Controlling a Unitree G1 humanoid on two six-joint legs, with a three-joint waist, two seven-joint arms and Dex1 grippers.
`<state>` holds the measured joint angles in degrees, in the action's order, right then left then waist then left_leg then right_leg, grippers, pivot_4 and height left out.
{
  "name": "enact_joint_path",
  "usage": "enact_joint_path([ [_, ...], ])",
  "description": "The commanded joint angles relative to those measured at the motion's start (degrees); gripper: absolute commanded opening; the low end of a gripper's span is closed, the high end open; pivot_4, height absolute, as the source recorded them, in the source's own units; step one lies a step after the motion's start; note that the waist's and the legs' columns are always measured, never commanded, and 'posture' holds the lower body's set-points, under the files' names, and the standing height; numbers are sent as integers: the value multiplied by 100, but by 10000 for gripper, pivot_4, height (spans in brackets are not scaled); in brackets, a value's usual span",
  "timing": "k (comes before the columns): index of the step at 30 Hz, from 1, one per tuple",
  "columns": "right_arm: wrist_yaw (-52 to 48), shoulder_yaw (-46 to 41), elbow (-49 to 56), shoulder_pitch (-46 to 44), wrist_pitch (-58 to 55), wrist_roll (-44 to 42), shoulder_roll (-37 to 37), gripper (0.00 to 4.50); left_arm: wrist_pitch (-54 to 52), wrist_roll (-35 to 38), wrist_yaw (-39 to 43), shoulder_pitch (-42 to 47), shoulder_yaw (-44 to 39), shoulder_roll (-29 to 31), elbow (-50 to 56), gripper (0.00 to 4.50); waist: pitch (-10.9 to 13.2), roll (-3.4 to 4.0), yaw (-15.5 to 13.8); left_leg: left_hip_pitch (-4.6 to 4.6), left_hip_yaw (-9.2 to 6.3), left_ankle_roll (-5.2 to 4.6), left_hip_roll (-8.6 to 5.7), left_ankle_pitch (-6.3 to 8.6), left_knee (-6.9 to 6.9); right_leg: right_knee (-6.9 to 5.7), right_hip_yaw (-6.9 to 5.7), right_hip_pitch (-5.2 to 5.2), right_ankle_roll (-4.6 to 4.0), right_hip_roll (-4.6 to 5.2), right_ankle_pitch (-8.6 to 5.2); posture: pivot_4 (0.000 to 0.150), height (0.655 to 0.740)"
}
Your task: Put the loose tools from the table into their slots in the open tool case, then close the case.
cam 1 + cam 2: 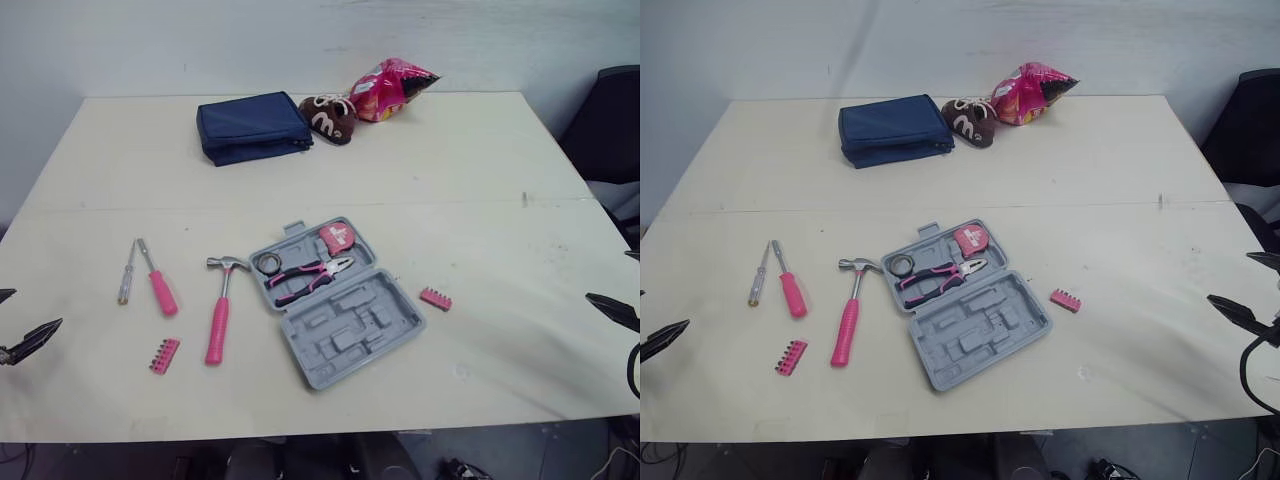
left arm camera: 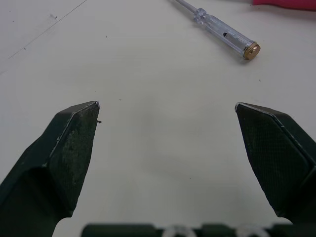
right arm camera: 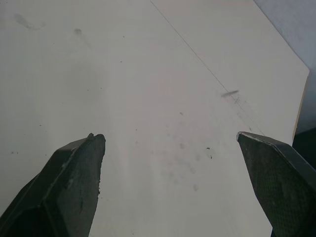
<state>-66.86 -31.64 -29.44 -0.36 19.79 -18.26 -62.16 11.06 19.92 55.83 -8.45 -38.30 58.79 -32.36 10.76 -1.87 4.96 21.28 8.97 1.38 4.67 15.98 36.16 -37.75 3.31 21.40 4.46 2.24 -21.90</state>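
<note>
The grey tool case (image 1: 345, 325) lies open at the table's middle. Its far half holds a pink tape measure (image 1: 337, 237), pink-handled pliers (image 1: 308, 277) and a roll of tape (image 1: 268, 263). Left of it lie a pink hammer (image 1: 218, 325), a pink screwdriver (image 1: 157, 283), a clear tester screwdriver (image 1: 127, 273) and a pink bit holder (image 1: 164, 355). A second bit holder (image 1: 435, 298) lies right of the case. My left gripper (image 1: 30, 310) is open at the table's left edge, near the tester screwdriver (image 2: 224, 34). My right gripper (image 1: 1230, 278) is open over bare table at the right edge.
A navy pouch (image 1: 252, 127), a brown plush shoe (image 1: 328, 115) and a pink snack bag (image 1: 392, 88) sit at the table's far side. A black chair (image 1: 610, 130) stands beyond the right edge. Bare tabletop (image 1: 480, 190) stretches between the case and the far items.
</note>
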Motion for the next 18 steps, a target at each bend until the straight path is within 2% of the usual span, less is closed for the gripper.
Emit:
enact_joint_path([
  [1,-93,-5,171,-71,-194,-222,39,45000,-311,270,98,-111,-253,1,351,44728,0,0,3,0,0,0,0,0,0,0,0,0,0,0,0,1500,7400],
  [3,-124,97,359,-214,-538,-398,123,45000,-833,614,336,-180,-290,-20,802,44728,-2,-3,10,0,1,0,1,0,1,-2,1,0,0,-1,0,1500,7400],
  [6,-93,290,862,-414,-1051,-576,238,45000,-1016,694,512,-399,-230,-125,1499,44728,-1,-1,13,0,1,1,6,-1,5,-8,2,0,0,-4,0,1500,7400],
  [10,48,966,1686,-1043,-1978,-695,417,45000,-1593,968,279,-506,131,-507,3065,44728,-2,7,21,-2,5,1,6,-1,8,-12,10,1,1,-5,0,1500,7400],
  [12,87,1313,1904,-1358,-2397,-617,437,45000,-1816,828,230,-677,388,-581,3732,44728,-2,6,5,1,3,2,10,-1,17,-17,10,1,2,-8,1,1500,7400],
  [13,134,1508,1970,-1539,-2526,-523,466,40841,-2018,841,128,-726,521,-653,4094,45000,-2,6,0,2,1,2,9,-1,19,-17,9,1,3,-9,1,1500,7400],
  [14,144,1703,2026,-1702,-2658,-453,492,39226,-2256,890,-50,-720,649,-740,4412,45000,-2,6,-2,3,0,3,12,-1,19,-14,9,1,2,-12,1,1500,7400],
  [17,266,2197,2018,-2201,-2906,-199,668,26678,-2849,1009,-475,-641,1136,-965,5272,36609,-2,6,-17,5,0,4,11,0,24,-11,11,0,2,-12,1,1500,7400],
  [18,253,2350,2042,-2322,-2999,-139,718,22052,-2958,924,-588,-623,1323,-1012,5497,32411,-1,6,-20,5,-1,3,12,1,29,-13,11,-1,2,-13,1,1500,7400],
])
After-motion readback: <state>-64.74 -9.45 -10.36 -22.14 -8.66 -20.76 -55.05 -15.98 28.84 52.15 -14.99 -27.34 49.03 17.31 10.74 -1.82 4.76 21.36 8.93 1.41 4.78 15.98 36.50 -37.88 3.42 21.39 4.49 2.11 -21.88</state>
